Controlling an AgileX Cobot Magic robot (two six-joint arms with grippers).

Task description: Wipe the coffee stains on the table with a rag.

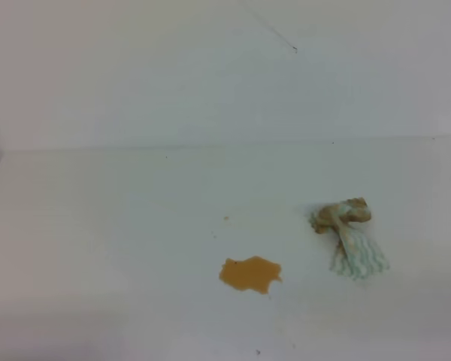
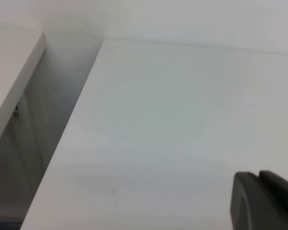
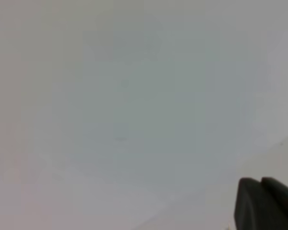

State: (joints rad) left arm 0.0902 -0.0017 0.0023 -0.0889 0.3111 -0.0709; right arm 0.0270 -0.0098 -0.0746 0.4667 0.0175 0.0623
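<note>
The coffee stains [image 1: 249, 274] form one orange-brown blotch on the white table [image 1: 120, 226], front of centre in the exterior high view. The rag [image 1: 351, 237] lies bunched to the right of the blotch and apart from it, with its brown-stained end toward the back and its green-striped end toward the front. Neither arm shows in that view. In the left wrist view my left gripper [image 2: 259, 176] appears at the bottom right, its dark fingers pressed together over bare table. My right gripper [image 3: 260, 181] looks the same in the right wrist view, shut and holding nothing.
A tiny tan speck [image 1: 226, 219] sits behind the blotch. The pale wall [image 1: 210, 75] rises behind the table's back edge. In the left wrist view the table's left edge [image 2: 62, 139] drops to a gap beside another white surface [image 2: 9, 72].
</note>
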